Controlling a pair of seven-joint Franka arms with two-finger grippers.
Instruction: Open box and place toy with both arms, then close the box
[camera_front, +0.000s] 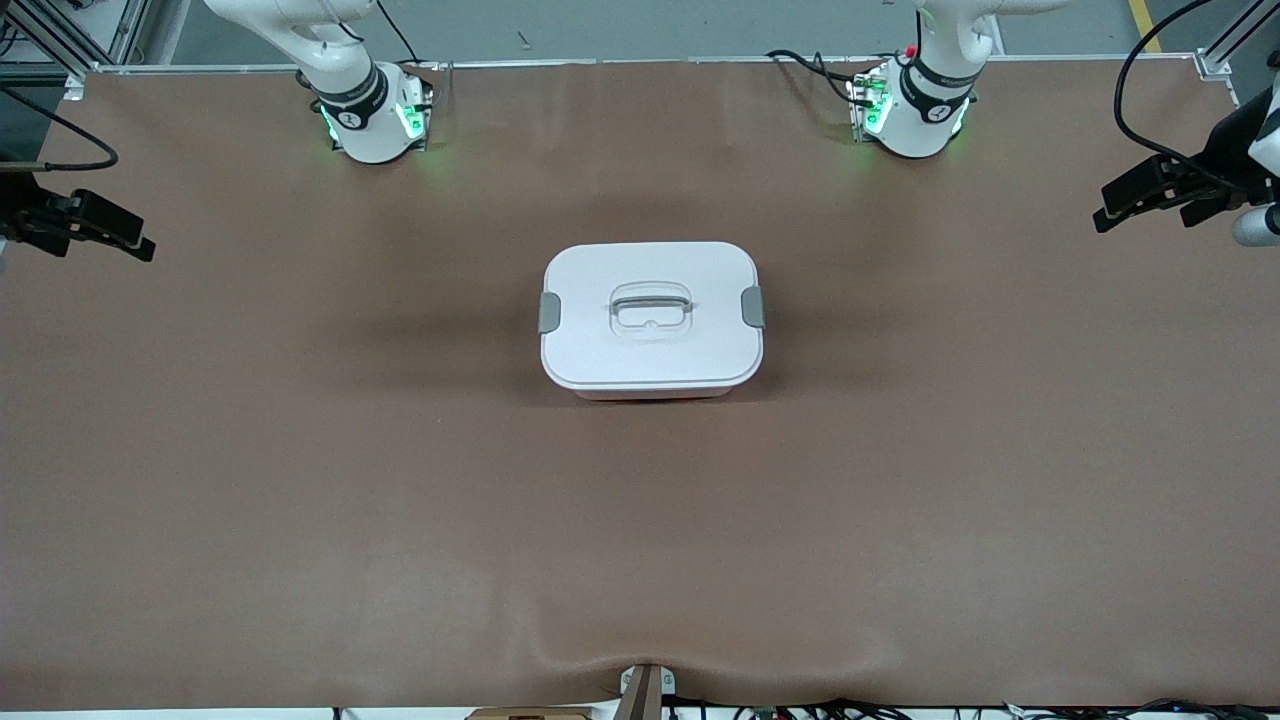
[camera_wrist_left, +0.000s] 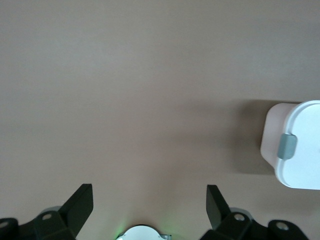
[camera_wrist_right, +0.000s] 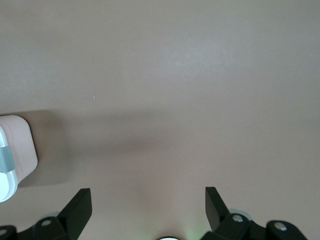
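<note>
You've got one box (camera_front: 652, 318) on one brown table (camera_front: 300, 480), w/ one white lid (camera_front: 650, 345). The lid has two grey clips, one per end (camera_front: 550, 313) (camera_front: 753, 306), plus one handle (camera_front: 651, 301) at its center. Two robot arms: bases (camera_front: 372, 115) (camera_front: 915, 110). Two grippers, right (camera_front: 125, 238) and left (camera_front: 1120, 205), both w/ fingers apart.

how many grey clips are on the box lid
2. One grey clip sits on the lid's edge toward the right arm's end of the table, the other grey clip on the edge toward the left arm's end. None seems hidden on the white lid.
</note>
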